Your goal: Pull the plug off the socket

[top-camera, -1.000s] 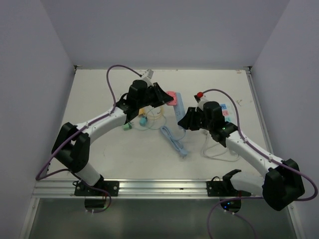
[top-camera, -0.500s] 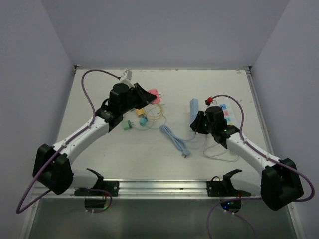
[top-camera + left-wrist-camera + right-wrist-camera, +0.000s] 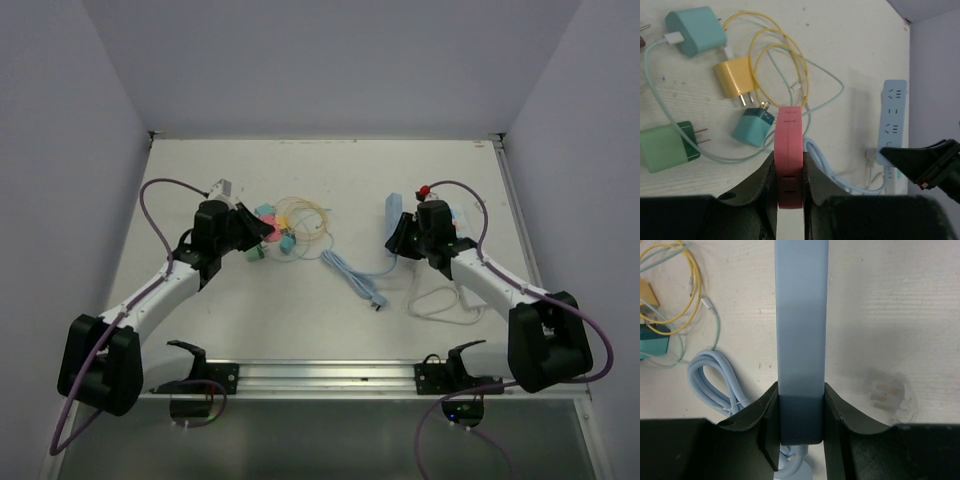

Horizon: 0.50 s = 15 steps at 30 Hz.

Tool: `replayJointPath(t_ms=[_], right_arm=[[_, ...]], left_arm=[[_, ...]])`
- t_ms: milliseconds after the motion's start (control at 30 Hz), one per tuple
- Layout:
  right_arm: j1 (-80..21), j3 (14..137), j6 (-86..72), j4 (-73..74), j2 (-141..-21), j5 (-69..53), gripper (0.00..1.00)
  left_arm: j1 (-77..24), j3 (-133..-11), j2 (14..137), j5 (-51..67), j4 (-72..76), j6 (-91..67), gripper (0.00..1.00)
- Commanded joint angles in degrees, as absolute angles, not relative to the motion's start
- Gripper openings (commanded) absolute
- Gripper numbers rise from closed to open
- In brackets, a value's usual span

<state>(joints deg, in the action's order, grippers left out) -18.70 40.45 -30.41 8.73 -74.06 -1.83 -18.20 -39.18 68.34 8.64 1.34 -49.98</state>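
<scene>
Two grippers, both clamped on something. My left gripper (image 3: 788, 165) has its fingers pinched tight on the pink plug (image 3: 789, 132), which sticks out edge-on from between them. That's over the left half of the table (image 3: 300, 330), about midway between the near and far edges. My right gripper (image 3: 801, 407) is squeezed around one end of the light blue power strip (image 3: 801, 315), over toward the right edge. The strip runs straight out from the jaws.

The plug is off the socket. The pink plug and the blue strip sit well apart, with a coiled light blue cable (image 3: 355, 280) on the table between them.

Just past the plug there's a little pile of chargers: a teal one (image 3: 695, 31), a yellow one (image 3: 734, 82), a smaller teal one (image 3: 752, 127) and a green one (image 3: 665, 147), with a yellow cable (image 3: 782, 55) looped through them. A whitish plug (image 3: 890, 395) lies flat just beside the strip in the right wrist view, and a white cable (image 3: 440, 302) curls nearer the near-right corner.
</scene>
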Motion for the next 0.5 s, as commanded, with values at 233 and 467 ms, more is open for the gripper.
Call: replayJointPath(t_ms=[233, 467], right_arm=[[-15.0, 47.1, -33.8, 0.3, -81.5, -11.1, 0.0], [-12.7, 48.3, -37.9, -2.4, -85.2, -11.4, 0.0]], left_arm=[[-14.2, -35.9, 76.8, 11.6, 7.9, -42.6, 0.06], [-13.5, -37.1, 80.4, 11.0, 8.3, -42.3, 0.4]])
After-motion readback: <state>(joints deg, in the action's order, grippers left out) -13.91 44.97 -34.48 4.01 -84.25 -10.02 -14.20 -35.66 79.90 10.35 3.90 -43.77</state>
